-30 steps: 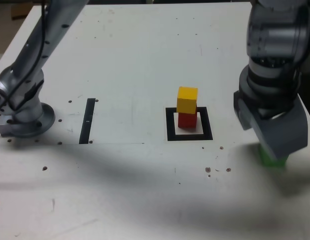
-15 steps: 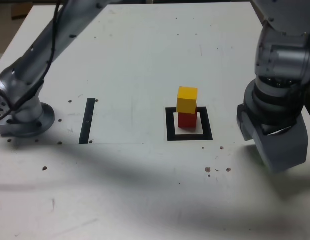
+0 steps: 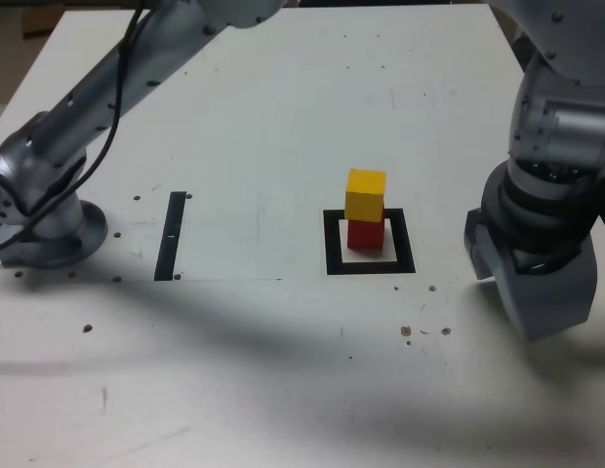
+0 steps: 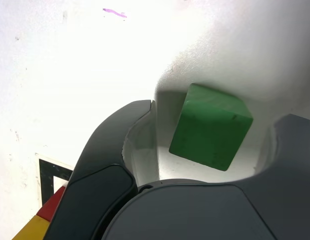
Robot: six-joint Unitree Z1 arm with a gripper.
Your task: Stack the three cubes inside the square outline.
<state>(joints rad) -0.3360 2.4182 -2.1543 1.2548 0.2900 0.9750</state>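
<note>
- While the yellow cube [image 3: 365,195] is resting on the red cube [image 3: 366,234] inside the square outline [image 3: 404,241], right of centre in the exterior view, two-thirds of the stack is standing; the green cube's placement is remaining.
- At the exterior view's right, the arm [image 3: 561,127] is crowding the bench's edge, while bare bench [image 3: 254,409] is leaving room toward the outline.
- In the wrist view, the end effector [image 4: 220,110] is closing around the green cube [image 4: 210,130], apparently holding nothing; gripping is seemingly coming next.
</note>
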